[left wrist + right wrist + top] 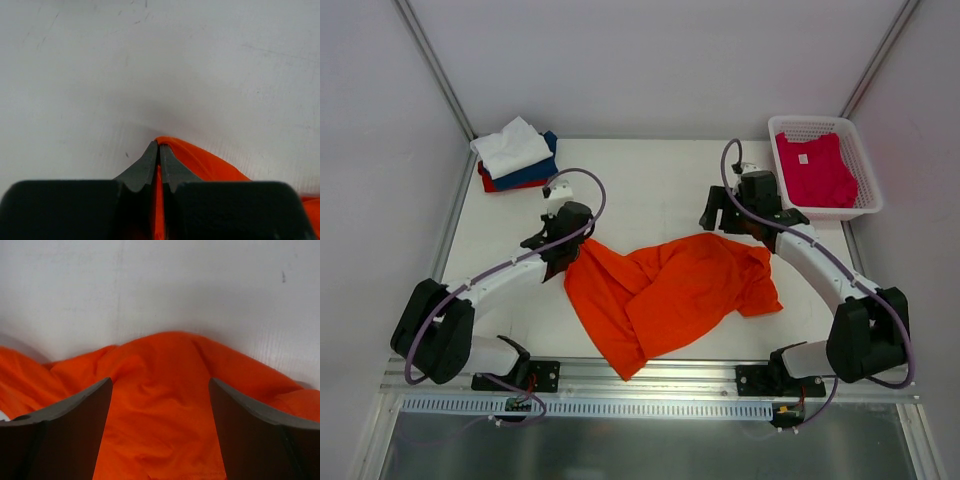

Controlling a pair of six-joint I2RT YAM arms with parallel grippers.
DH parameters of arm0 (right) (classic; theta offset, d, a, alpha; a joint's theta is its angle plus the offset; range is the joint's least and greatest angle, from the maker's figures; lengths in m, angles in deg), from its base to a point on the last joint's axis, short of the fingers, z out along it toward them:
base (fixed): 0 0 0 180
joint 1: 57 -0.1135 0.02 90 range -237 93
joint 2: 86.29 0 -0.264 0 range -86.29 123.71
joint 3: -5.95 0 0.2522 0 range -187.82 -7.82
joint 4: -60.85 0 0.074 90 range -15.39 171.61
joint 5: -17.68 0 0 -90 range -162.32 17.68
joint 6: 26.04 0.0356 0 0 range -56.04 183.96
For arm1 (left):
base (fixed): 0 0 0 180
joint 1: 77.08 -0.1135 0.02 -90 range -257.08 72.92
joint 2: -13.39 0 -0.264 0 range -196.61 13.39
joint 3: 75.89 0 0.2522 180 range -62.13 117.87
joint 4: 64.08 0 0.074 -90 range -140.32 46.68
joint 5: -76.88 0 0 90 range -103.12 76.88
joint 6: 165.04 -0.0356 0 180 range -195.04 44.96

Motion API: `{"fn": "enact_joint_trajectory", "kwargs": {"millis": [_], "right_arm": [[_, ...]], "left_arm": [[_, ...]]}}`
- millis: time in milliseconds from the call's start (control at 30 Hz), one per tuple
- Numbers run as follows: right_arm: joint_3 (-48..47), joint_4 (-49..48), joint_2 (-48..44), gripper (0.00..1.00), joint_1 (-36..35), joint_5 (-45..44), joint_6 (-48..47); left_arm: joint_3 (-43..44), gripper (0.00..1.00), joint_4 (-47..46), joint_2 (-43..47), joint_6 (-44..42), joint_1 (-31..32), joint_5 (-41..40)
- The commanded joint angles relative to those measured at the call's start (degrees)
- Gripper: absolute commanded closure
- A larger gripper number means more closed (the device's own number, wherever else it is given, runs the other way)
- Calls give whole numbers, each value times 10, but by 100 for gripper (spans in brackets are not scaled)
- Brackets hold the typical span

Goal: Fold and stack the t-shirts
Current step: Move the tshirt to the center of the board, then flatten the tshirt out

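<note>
The left gripper [159, 146] has its fingers pressed together on a corner of the orange t-shirt [210, 162], with a sliver of cloth showing between them. The right gripper [160, 385] stands wide apart, its jaws empty in the air above the far right edge of that shirt. The shirt lies crumpled and spread across the middle of the table [650, 190], between the two arms. At the far right corner sits a white mesh basket [867, 195] with a magenta-pink t-shirt [817, 175] lying in it, its white neck label [802, 157] facing up. At the far left corner three folded shirts are stacked: a white t-shirt [512, 145] on top, a navy t-shirt [535, 172] under it and a red t-shirt [498, 185] at the bottom. Only the top view shows the basket and the stack; the wrist views show just cloth, fingers and bare table, and they alone make clear the left pinch.
</note>
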State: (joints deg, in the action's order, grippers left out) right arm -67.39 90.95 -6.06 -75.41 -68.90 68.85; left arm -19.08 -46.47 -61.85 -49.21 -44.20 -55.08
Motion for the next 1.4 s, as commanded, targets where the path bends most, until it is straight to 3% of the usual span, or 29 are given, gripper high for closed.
{"fn": "enact_joint_trajectory", "kwargs": {"millis": [0, 267, 567, 867, 1033, 1100, 1367], "right_arm": [[25, -48, -38, 19, -28, 47, -29], [58, -47, -39, 21, -138, 31, -102], [72, -90, -47, 20, -287, -67, -185], [-26, -52, 83, 25, -406, -181, -231], [-76, -38, 158, 38, -450, -222, -236], [-90, -35, 170, 44, -460, -232, -234], [-118, -19, 212, 49, -520, -272, -224]], "left_arm": [[1, 100, -121, -23, -74, -45, 127], [-24, 100, -257, -64, -100, -149, 328], [-29, 100, -315, -111, -77, -233, 467], [-17, 100, -315, -133, -74, -255, 488], [-16, 100, -320, -136, -69, -259, 496], [-17, 100, -320, -138, -69, -260, 498], [-20, 100, -332, -148, -58, -269, 518]]}}
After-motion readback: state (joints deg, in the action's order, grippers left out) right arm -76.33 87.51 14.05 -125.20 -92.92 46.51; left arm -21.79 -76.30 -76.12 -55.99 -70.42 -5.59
